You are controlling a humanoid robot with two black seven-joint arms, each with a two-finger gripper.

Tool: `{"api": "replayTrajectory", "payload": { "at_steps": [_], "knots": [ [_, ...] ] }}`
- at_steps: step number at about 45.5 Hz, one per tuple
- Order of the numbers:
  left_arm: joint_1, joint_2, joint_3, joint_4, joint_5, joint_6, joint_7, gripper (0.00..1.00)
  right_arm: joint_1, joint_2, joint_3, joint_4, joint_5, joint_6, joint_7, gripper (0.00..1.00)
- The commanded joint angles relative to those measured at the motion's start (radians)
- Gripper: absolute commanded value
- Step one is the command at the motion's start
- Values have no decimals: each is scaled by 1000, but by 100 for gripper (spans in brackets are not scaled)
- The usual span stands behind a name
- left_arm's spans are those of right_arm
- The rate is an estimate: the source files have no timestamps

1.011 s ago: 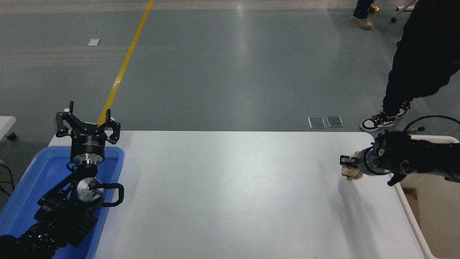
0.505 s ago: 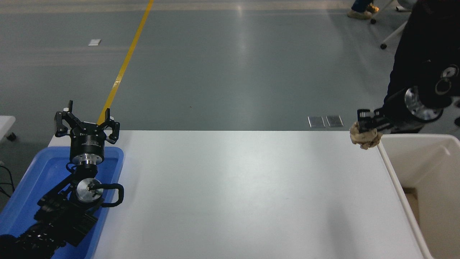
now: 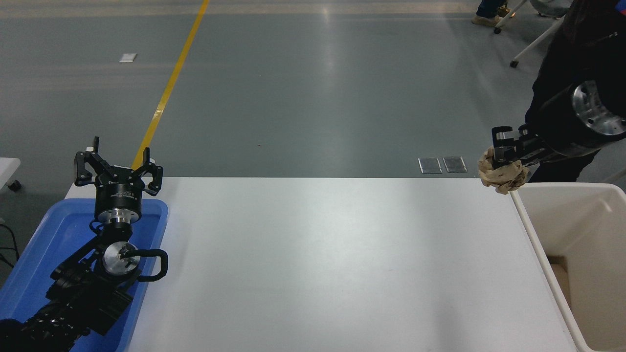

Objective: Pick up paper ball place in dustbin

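Note:
My right gripper (image 3: 500, 155) is shut on the paper ball (image 3: 503, 175), a lumpy tan-brown wad, and holds it in the air above the table's far right corner. The ball hangs just left of the far left corner of the dustbin (image 3: 538, 247), a large cream-white bin at the table's right side. The right arm comes in from the right edge, high up. My left arm is parked at the lower left, its gripper (image 3: 119, 164) open and pointing away over the blue tray.
A shallow blue tray (image 3: 44, 234) lies at the table's left edge under the left arm. A person in black stands at the far right behind the right arm (image 3: 567, 63). The white table (image 3: 318, 264) spans the middle.
My right gripper has lifted the paper ball up from table height and carried it back and to the right, to the dustbin's far left corner. The left arm has not moved.

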Motion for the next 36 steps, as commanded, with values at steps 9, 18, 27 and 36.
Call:
{"api": "replayTrajectory", "payload": {
  "at_steps": [9, 18, 27, 36],
  "knots": [
    [-1, 0, 0, 0, 0, 0, 0, 99, 8, -70, -56, -16, -77, 8, 0, 0],
    [-1, -1, 0, 0, 0, 0, 0, 99, -80, -214, -152, -114, -390, -52, 2, 0],
    [-1, 0, 0, 0, -1, 0, -2, 99, -359, -394, -135, -364, -563, -202, 2, 0],
    [-1, 0, 0, 0, -3, 0, -2, 99, -819, -417, 123, -634, -543, -334, 8, 0]
  ]
}}
